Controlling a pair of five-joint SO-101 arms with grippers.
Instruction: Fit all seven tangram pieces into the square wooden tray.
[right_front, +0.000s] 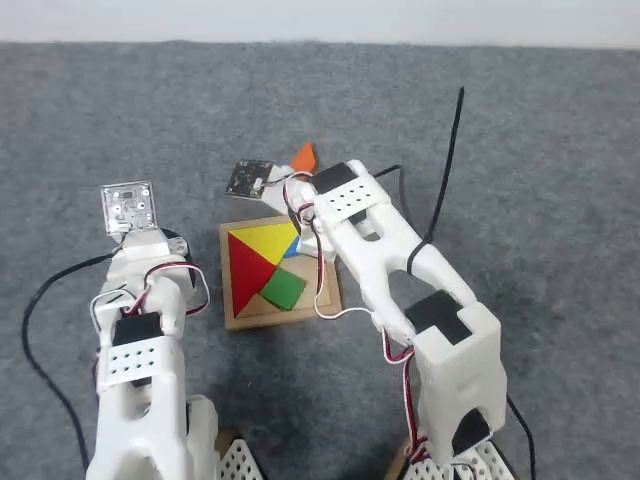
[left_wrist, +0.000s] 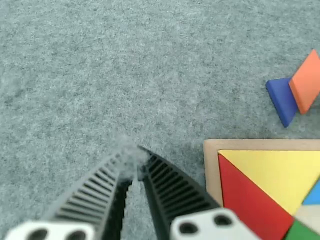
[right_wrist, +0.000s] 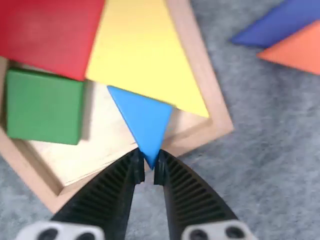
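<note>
The square wooden tray (right_front: 236, 305) lies between the arms. In it are a red triangle (right_wrist: 50, 30), a yellow triangle (right_wrist: 145, 55) and a green square (right_wrist: 45, 105). My right gripper (right_wrist: 146, 165) is shut on one tip of a small light-blue triangle (right_wrist: 145, 120), which reaches from the tray's rim (right_wrist: 205, 85) inward up to the yellow piece. Beyond the tray, an orange piece (right_front: 304, 157) and a dark-blue piece (right_wrist: 280, 25) lie touching on the carpet. My left gripper (left_wrist: 139, 167) is shut on nothing, low over the carpet beside the tray (left_wrist: 211, 165).
Grey carpet covers the whole table. Cables run from both arms, one looping near the tray's front right corner (right_front: 335, 312). The right arm's body (right_front: 380, 240) hides the tray's right side from above. Bare wood (right_wrist: 100, 140) shows between green square and rim.
</note>
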